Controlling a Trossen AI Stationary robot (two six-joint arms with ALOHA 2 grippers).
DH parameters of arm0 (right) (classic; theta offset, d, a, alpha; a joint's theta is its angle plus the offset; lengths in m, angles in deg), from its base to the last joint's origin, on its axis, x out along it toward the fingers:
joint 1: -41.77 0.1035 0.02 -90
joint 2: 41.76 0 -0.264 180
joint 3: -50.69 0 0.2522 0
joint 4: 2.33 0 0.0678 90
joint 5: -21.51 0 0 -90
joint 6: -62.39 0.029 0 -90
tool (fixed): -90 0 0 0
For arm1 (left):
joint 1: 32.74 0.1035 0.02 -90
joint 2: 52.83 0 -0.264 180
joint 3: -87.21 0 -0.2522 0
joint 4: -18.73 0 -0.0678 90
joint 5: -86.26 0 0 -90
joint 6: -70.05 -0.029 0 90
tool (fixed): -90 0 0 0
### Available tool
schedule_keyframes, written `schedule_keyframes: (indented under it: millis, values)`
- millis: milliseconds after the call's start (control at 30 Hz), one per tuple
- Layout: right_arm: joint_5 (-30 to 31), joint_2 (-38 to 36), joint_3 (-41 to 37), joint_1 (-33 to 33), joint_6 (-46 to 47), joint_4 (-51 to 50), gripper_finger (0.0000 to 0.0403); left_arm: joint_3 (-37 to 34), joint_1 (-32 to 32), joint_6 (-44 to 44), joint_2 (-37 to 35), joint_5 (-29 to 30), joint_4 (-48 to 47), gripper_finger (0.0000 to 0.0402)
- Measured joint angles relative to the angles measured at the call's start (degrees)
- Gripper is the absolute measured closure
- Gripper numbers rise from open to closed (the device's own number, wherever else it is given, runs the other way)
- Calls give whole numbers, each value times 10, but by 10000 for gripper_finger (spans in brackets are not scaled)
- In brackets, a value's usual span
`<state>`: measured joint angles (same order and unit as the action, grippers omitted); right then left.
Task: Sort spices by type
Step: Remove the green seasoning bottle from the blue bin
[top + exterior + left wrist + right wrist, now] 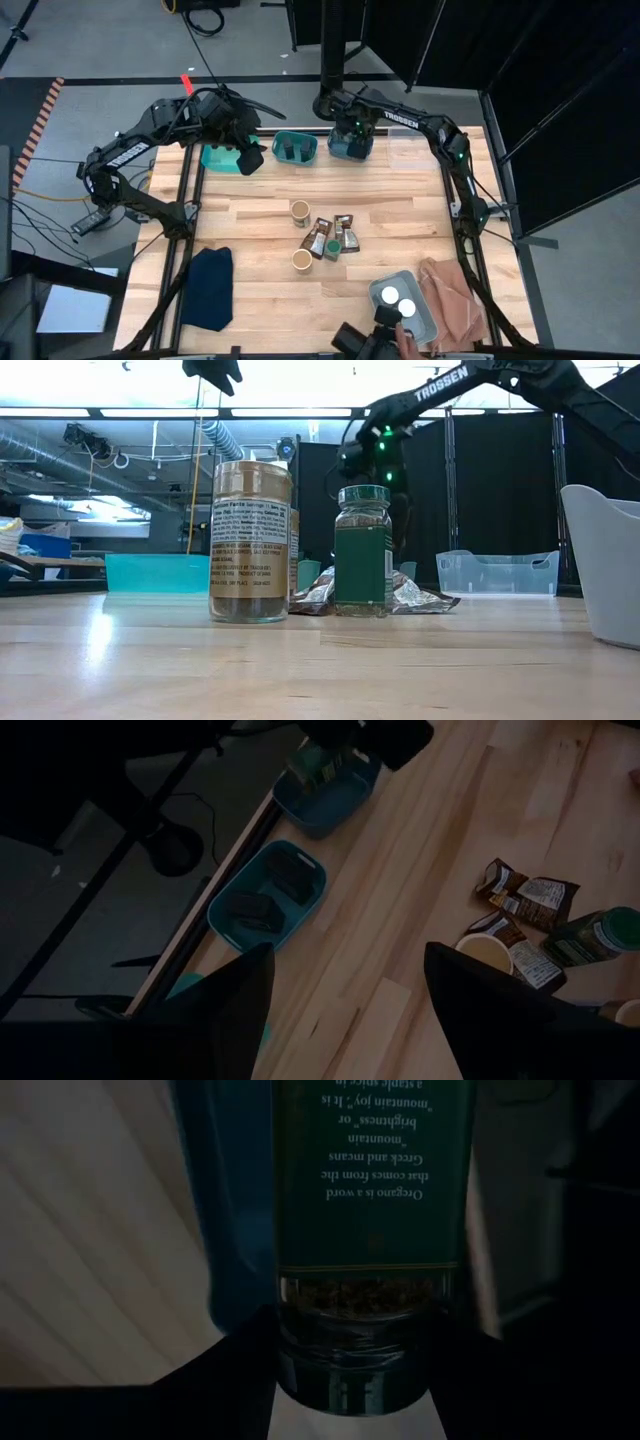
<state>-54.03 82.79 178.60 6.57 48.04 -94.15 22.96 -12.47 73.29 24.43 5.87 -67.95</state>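
1. Near edge, about 5 o'clock: the grey bin (pixel 428 322) holds two white-lidded jars (pixel 398 301). They look settled, so I see little risk there.
2. Table centre: two tan-topped jars (pixel 300 212), one green-lidded jar (pixel 332 248) and the brown packets (pixel 347 236) lie close together. A reach for one could knock over a neighbour or drag a packet along.
3. About 11 o'clock: the left gripper (pixel 250 160) hangs with its fingers spread and nothing between them, beside a teal bin (pixel 217 157). A descent from here could clip that bin's rim.
4. About 12 o'clock, farthest: the right gripper (pixel 352 136) pinches an oregano jar (pixel 365 1230) over a blue bin (pixel 340 150). Released too high or off-centre, the jar may tip over or land on the rim.
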Motion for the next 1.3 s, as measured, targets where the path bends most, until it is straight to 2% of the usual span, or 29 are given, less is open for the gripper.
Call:
schedule_keyframes:
  millis: [233, 400, 567, 700, 900, 1100, 1300]
  values:
    - [146, 0, 68, 60, -61, -114, 189, 0, 0, 0, 0, 0, 2, 138]
    - [231, 0, 62, 126, -121, -118, 189, 0, 0, 0, 0, 0, 2, 138]
    - [285, 0, 36, 180, -156, -119, 189, 0, 0, 0, 0, 0, 2, 138]
    - [354, 0, -6, 211, -219, -119, 189, 0, 0, 0, 0, 0, 2, 138]
    - [359, 0, -107, 244, -239, -119, 189, 0, 0, 0, 0, -20, 2, 138]
    - [431, 0, -225, 271, -256, -120, 189, 0, 0, 0, 0, -28, 2, 138]
    - [432, 0, -292, 281, -253, -120, 189, 0, 0, -1, 0, -28, 2, 138]
